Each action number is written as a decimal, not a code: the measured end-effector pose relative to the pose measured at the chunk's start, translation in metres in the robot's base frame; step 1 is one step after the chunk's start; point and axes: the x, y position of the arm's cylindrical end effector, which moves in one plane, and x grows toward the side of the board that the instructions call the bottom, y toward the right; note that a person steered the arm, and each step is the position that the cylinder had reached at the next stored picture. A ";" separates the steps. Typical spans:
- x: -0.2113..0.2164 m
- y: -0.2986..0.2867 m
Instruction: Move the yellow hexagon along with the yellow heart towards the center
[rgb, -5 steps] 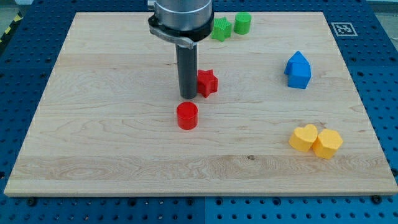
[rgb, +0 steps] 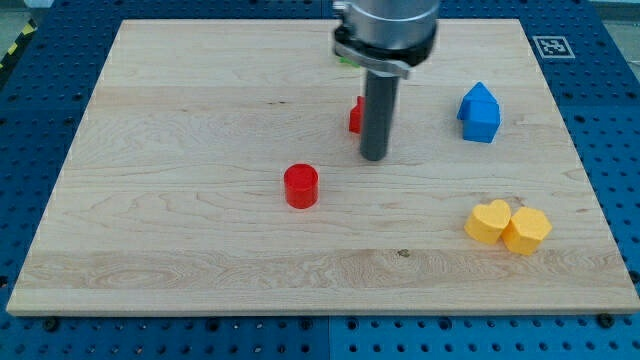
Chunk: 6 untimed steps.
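My tip (rgb: 374, 157) rests on the wooden board (rgb: 180, 250) near its middle; I have no jaws, only a straight dark rod. Taking the tip as the landmark: the red star (rgb: 355, 115) sits just behind it toward the view's top and slightly to the view's left, mostly hidden by the rod, so I cannot tell if they touch. The red cylinder (rgb: 301, 186) lies toward the view's bottom left of the tip, apart from it. The blue triangle and the blue cube stand to the view's right of the tip and a little higher. The yellow heart (rgb: 489, 221) and the yellow hexagon (rgb: 527, 230) lie well apart from the tip, toward the view's bottom right, touching each other, the heart nearer the tip. A sliver of a green block (rgb: 342, 60) shows beside the arm's body, above the tip.
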 end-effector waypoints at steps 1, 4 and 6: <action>0.011 0.063; 0.112 0.216; 0.123 0.155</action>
